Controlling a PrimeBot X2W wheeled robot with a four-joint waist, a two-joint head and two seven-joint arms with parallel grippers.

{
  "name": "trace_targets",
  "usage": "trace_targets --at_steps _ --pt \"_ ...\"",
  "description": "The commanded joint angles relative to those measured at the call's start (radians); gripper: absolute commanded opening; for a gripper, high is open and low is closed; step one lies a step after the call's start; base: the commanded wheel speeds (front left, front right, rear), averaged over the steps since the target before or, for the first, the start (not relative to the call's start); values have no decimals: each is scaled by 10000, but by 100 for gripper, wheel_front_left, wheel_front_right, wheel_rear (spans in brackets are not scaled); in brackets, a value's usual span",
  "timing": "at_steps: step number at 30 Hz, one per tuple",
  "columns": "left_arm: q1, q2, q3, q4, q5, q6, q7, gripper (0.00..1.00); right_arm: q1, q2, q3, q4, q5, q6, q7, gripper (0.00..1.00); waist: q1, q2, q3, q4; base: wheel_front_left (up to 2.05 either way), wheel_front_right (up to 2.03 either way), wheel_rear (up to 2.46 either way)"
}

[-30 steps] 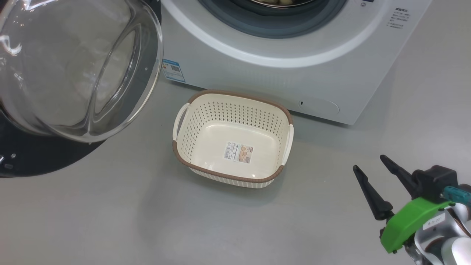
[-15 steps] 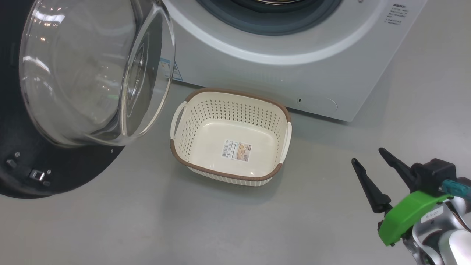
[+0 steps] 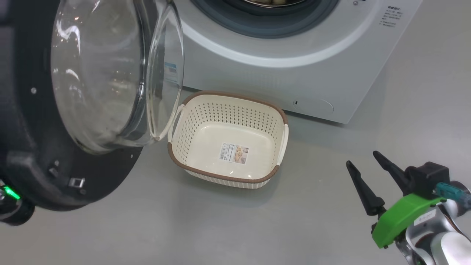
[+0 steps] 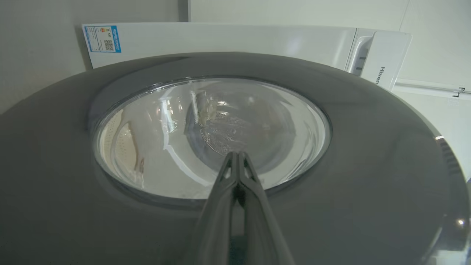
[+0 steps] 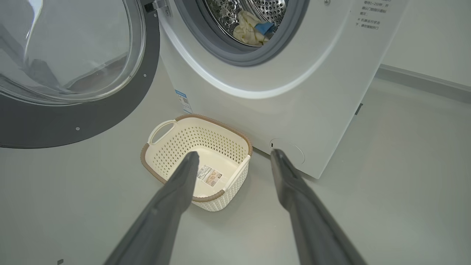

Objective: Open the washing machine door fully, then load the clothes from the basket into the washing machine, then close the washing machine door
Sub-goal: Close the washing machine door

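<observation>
The washing machine door (image 3: 33,154) stands half swung, its clear glass bowl (image 3: 103,73) overhanging the left handle of the basket (image 3: 228,99). The basket sits empty on the floor before the washing machine (image 3: 279,81). The clothes (image 5: 250,29) lie inside the steel drum. In the left wrist view my left gripper (image 4: 236,156) is shut, its tips at the outer face of the door (image 4: 368,165). My right gripper (image 3: 361,158) hovers open at the lower right, apart from the basket (image 5: 206,132), with nothing between its fingers (image 5: 173,195).
Grey floor (image 3: 220,228) spreads in front of the basket and to its right. A part of my left arm with a green light (image 3: 9,193) shows behind the door's lower edge. A wall skirting (image 5: 423,82) runs behind the machine on the right.
The door has swung round toward the machine's opening, its glass bowl now reaching over the basket's left handle. The right gripper has stayed open and nearly still. The camera shifted slightly.
</observation>
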Motion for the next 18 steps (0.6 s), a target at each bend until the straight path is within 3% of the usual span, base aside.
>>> trace_targets --at_steps 1,11,18 --pt "-244 217 57 -615 -158 -72 274 0 -332 -116 240 -260 91 -4 -120 100 0 -1 -68 -71 0 0 0" --pt "510 -498 -728 -2690 -310 122 1254 0 -291 103 277 -124 87 -4 -406 100 0 -1 -263 -685 0 0 0" --pt "793 -880 -1042 -3694 -295 325 1350 0 -389 225 206 -190 36 -4 -523 100 0 -1 -216 -1141 0 0 0"
